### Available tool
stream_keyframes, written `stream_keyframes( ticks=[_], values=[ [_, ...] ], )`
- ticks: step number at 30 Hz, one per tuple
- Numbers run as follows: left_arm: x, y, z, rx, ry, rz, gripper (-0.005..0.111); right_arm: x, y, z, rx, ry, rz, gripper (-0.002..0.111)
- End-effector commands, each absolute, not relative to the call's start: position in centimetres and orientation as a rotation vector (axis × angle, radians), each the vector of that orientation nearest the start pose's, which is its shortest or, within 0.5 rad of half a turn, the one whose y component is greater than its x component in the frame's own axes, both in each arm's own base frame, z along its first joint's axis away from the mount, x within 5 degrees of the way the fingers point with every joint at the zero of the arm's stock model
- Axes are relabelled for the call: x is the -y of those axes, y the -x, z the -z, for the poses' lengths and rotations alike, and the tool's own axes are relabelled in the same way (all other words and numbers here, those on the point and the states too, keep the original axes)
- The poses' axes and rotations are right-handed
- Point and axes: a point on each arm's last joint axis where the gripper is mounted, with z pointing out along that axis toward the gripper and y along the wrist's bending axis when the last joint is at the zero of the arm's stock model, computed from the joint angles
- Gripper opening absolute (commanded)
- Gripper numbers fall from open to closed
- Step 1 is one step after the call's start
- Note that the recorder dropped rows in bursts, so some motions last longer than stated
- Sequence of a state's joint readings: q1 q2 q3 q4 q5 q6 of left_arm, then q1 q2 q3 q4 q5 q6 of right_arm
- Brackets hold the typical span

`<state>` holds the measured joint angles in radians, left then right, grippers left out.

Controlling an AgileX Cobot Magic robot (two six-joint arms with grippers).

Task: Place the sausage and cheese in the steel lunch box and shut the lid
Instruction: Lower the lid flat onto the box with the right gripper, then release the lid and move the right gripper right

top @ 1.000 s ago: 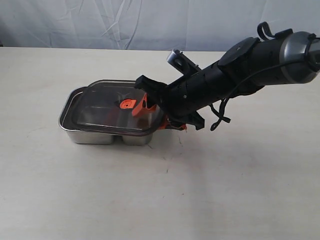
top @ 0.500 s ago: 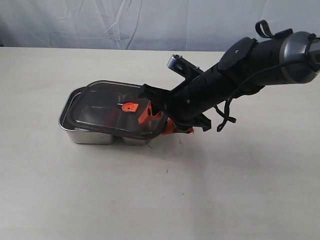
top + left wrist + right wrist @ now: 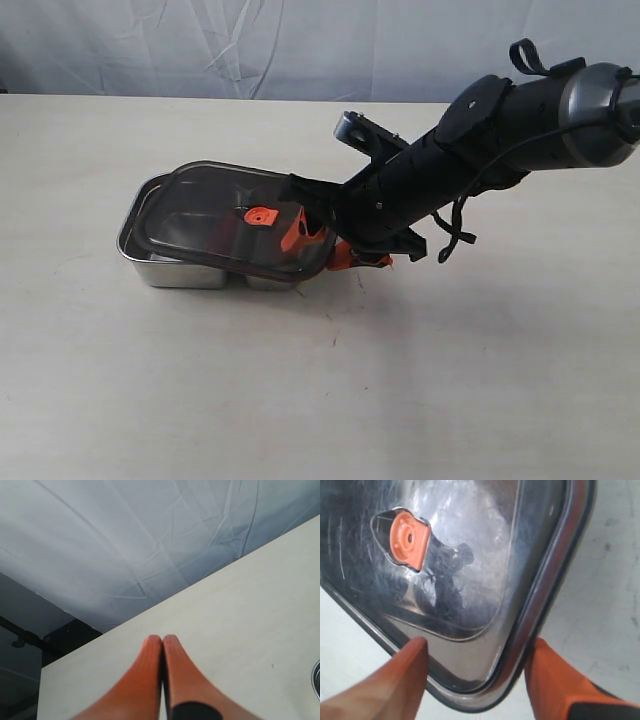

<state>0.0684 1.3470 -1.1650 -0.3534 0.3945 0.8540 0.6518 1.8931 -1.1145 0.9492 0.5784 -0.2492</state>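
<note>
The steel lunch box (image 3: 180,272) stands left of centre on the table. The dark lid (image 3: 205,205) with its orange valve tab (image 3: 258,214) lies askew over it, and its right end overhangs the box wall. My right gripper (image 3: 320,245) is at the lid's right corner, open, with one finger over the lid and the other outside the rim. In the right wrist view the lid (image 3: 470,555) fills the frame and its corner sits between the gripper's (image 3: 477,645) spread fingers. The sausage and cheese are hidden. My left gripper (image 3: 162,639) is shut and empty above bare table.
A pale cloth backdrop (image 3: 250,45) hangs behind the table's far edge. The right arm (image 3: 480,130) slants down from the upper right across the table. A sliver of steel rim (image 3: 317,680) shows at the edge of the left wrist view.
The right gripper has dropped lower at the lid's right corner. The lid has tilted and slid forward-left over the box. The jaws have stayed wide. The left gripper is unchanged.
</note>
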Motion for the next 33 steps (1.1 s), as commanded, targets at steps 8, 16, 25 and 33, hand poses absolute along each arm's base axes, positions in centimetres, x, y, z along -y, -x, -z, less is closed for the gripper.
stream_keyframes(
  ticks=[8,16,25,33],
  values=[
    [-0.9,-30.5,-36.7,-1.962,-0.528,-0.229,0.000,-25.6,-27.2,-16.4,-2.824,0.288,-0.926,0.055],
    [-0.9,-30.5,-36.7,-1.962,-0.528,-0.229,0.000,-24.7,-28.0,-17.3,-2.791,0.258,-0.919,0.055],
    [-1.0,-30.5,-36.7,-1.963,-0.541,-0.242,0.000,-19.2,-30.8,-19.5,-2.749,0.088,-0.763,0.045],
    [-1.0,-30.5,-36.7,-1.963,-0.541,-0.242,0.000,-18.6,-31.8,-19.4,-2.683,0.033,-0.715,0.000]
  ],
)
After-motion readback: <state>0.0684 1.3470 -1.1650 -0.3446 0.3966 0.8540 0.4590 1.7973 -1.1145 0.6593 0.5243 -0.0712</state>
